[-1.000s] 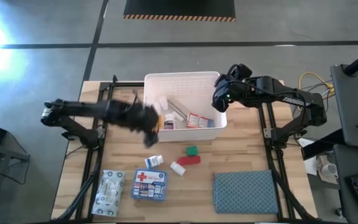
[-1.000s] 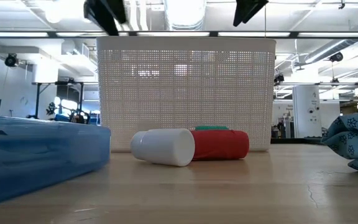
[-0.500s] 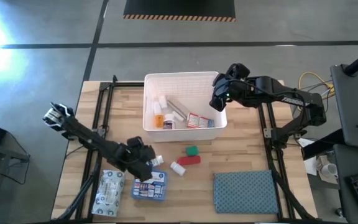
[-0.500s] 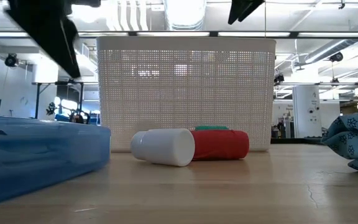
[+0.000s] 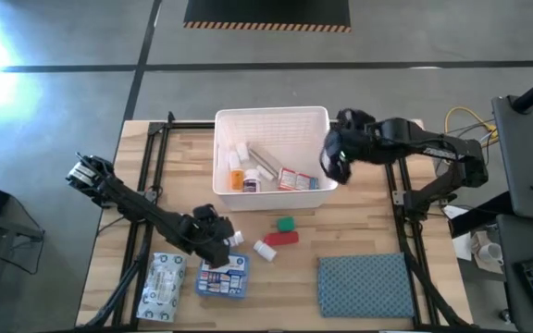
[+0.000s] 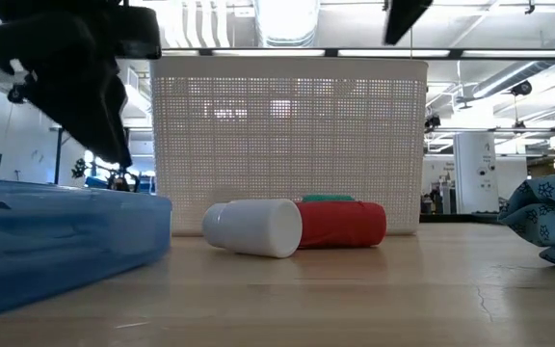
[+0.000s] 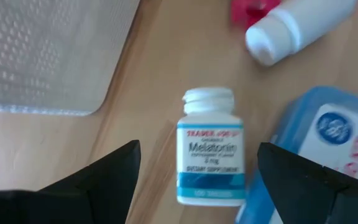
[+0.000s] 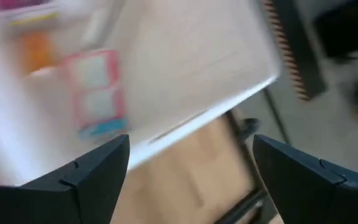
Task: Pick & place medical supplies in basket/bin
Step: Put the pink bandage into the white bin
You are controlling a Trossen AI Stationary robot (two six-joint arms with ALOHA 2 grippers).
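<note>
My left gripper (image 7: 197, 149) is open and hovers low over a white pill bottle (image 7: 208, 152) with a blue label. The bottle lies on its side on the table between the two fingers, which do not touch it. The blue first-aid box (image 5: 223, 275) lies just beside it, with the white patterned packet (image 5: 165, 277) to its left. Another white bottle (image 5: 265, 250), a red pack (image 5: 283, 239) and a green pack (image 5: 286, 224) lie in front of the white basket (image 5: 315, 116). My right gripper (image 5: 333, 159) is open above the basket's right rim.
The basket holds several supplies, among them a red-bordered packet (image 8: 95, 90) and an orange bottle (image 5: 236, 178) with a white cap. A blue-grey cloth (image 5: 365, 285) lies at the near right of the table. Bare wood stretches between the basket and the cloth.
My left gripper has swung from the basket's left wall toward the near edge and come down over the blue-labelled pill bottle, staying open. My right gripper has shifted a little toward the near edge along the basket's right rim. No supply has moved.
</note>
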